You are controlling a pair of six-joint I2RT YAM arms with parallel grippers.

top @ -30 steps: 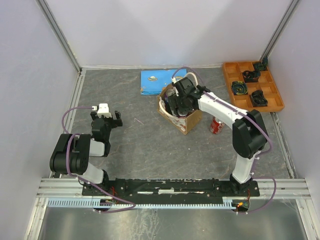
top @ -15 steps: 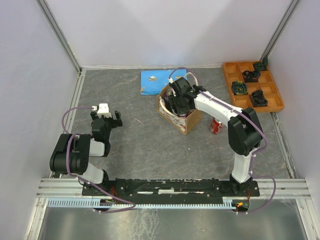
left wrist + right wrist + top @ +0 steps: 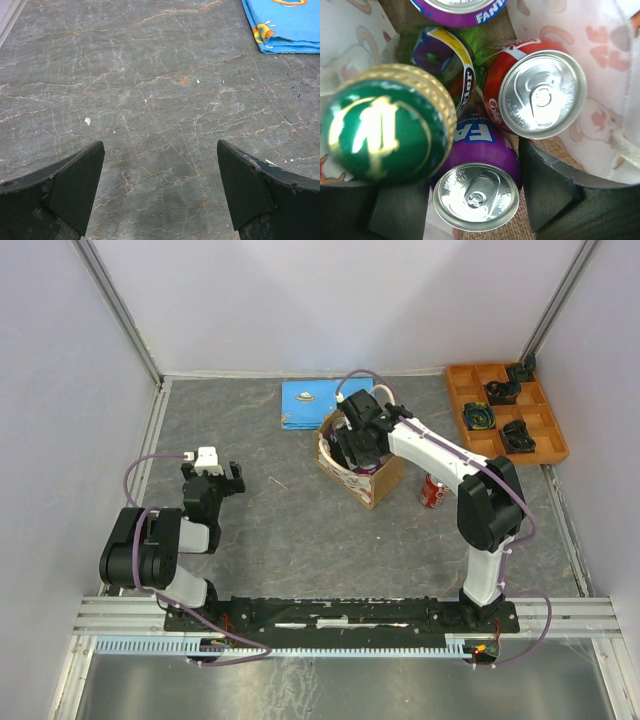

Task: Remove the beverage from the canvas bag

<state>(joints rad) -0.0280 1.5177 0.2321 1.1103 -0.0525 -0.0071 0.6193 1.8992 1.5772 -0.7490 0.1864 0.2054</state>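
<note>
Glossy metal purple can [image 3: 475, 196], coarse-weave canvas bag [image 3: 381, 483], matt veined table [image 3: 150, 75]

Green bottle cap [image 3: 385, 127] is blurred; upper purple can [image 3: 457, 9] cropped.

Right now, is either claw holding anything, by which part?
Left claw holds nothing. Right claw straddles the purple can, at its sides, inside the canvas bag; whether it grips cannot be told.

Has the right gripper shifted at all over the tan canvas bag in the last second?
Yes, slightly: the right gripper has slid left over the boxy tan canvas bag, away from the red soda can standing outside it.
</note>
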